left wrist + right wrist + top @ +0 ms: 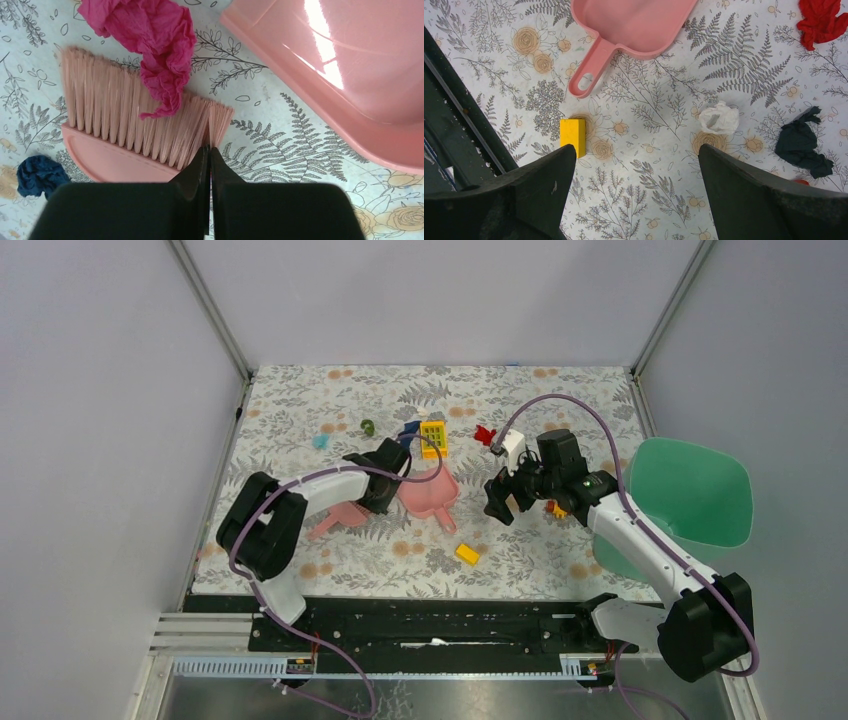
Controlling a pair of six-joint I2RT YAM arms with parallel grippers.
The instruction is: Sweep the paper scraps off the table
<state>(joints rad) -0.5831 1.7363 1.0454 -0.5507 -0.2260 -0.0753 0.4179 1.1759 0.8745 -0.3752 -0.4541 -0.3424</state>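
Observation:
My left gripper [210, 152] is shut with a few bristles between its fingers, and its tips sit at the right end of the pink brush's bristles [135, 125]. A magenta paper scrap [150, 40] lies on the bristles, and a dark blue scrap [37, 175] lies to the brush's left. The pink dustpan [350, 75] is close on the right. My right gripper [636, 150] is open and empty above the table [659, 210]. Ahead of it lie a white scrap [719, 119], a dark scrap [801, 145] and a red scrap [821, 20]. From above, both grippers [382, 498] [508, 505] flank the dustpan [430, 495].
A yellow block [573, 136] lies by my right gripper's left finger and also shows in the top view [467, 554]. Another yellow block [432, 435] and small teal [321, 441] and green [367, 426] items lie further back. A green tray [690, 495] stands at the right edge.

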